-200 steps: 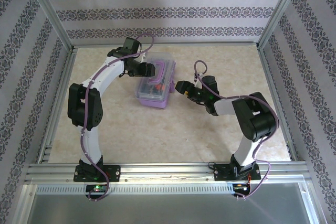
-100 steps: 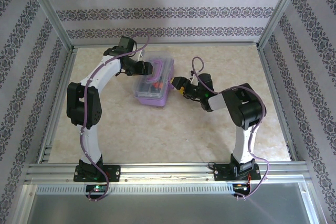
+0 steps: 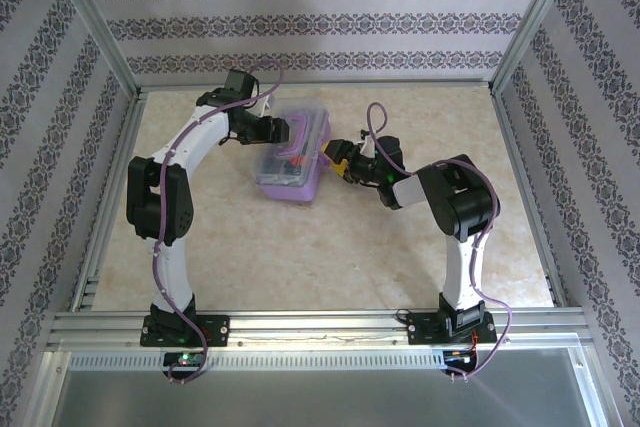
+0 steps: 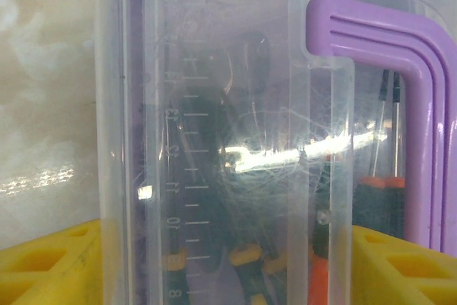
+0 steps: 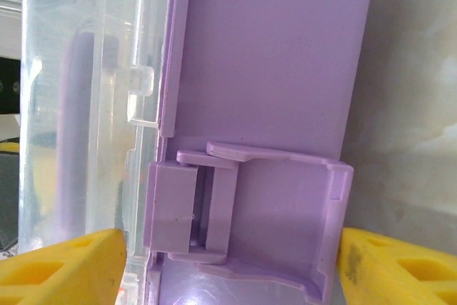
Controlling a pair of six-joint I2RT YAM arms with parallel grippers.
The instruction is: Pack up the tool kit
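The tool kit [image 3: 296,169] is a purple box with a clear lid, standing mid-table. My left gripper [image 3: 283,131] is at its far left side, its yellow fingertips [image 4: 50,266] closed on the clear lid [image 4: 214,69]. Through the lid show the purple handle [image 4: 421,105], black-and-yellow tool grips [image 4: 250,256] and an orange screwdriver [image 4: 382,185]. My right gripper [image 3: 334,158] sits against the box's right side, open. Its yellow fingertips [image 5: 403,273] flank the purple latch [image 5: 214,205], which sticks out from the box wall.
The marble-patterned table [image 3: 400,247] is bounded by an aluminium frame [image 3: 300,327] and patterned walls. Bare floor shows beside the box in both wrist views. The right arm's elbow [image 3: 455,197] is bent, well to the right of the box.
The right gripper has moved left, closing in on the box's right side, and its elbow has folded inward. The left arm shifted slightly at the box's far end.
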